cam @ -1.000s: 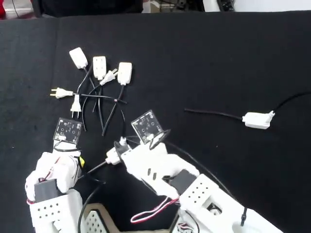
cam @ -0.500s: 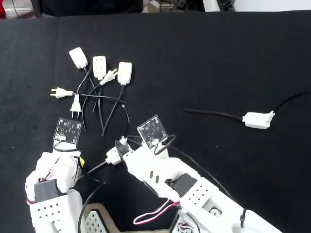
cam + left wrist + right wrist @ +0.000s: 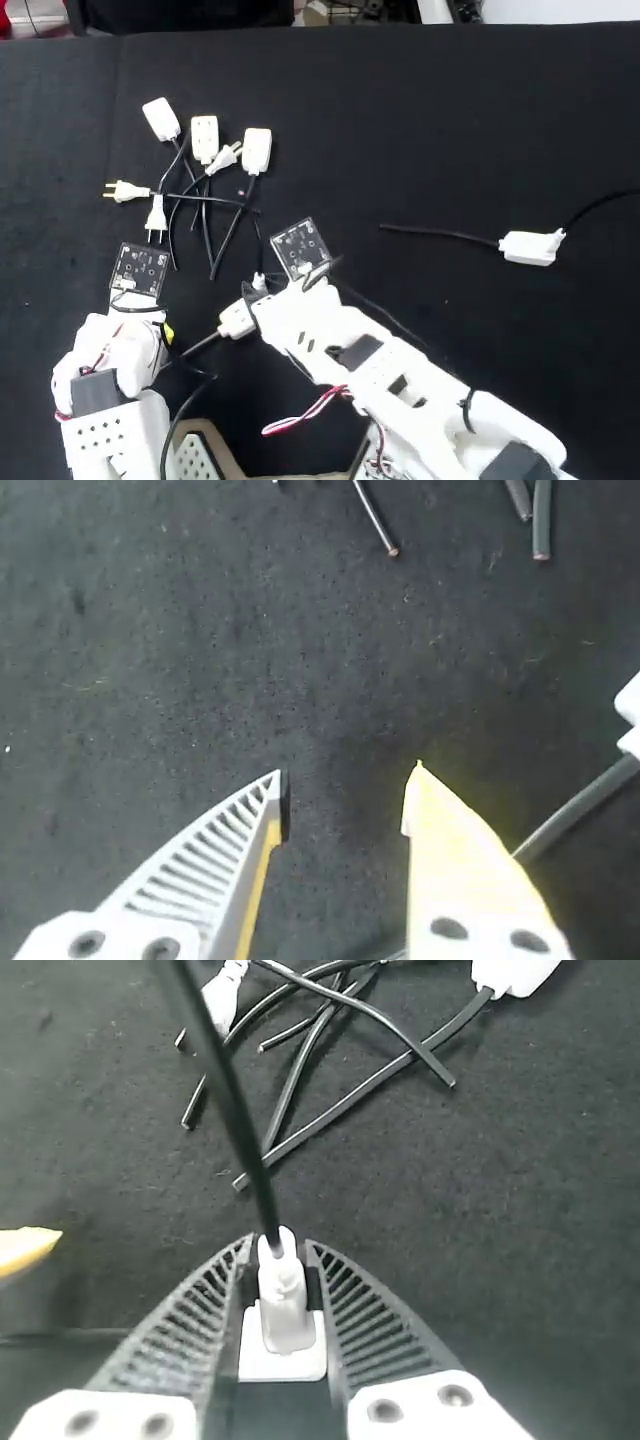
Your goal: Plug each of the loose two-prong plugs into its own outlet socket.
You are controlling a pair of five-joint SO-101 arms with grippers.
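Observation:
My right gripper is shut on a white two-prong plug whose black cord rises from between the fingers. From above, that plug sits low at the front, close to the left arm. My left gripper stands open over bare black cloth. Three white outlet sockets lie at the far left in a tangle of black cords. Loose plugs lie just in front of them.
Another white socket with a black cord lies alone at the right. Cut cord ends spread across the cloth ahead of the right gripper. A black cloth covers the table, bare across its middle and back.
The right arm's wrist swung slightly right, then back left and a little farther out, keeping hold of the plug. A loose cord beside it shifted. The left arm stayed put.

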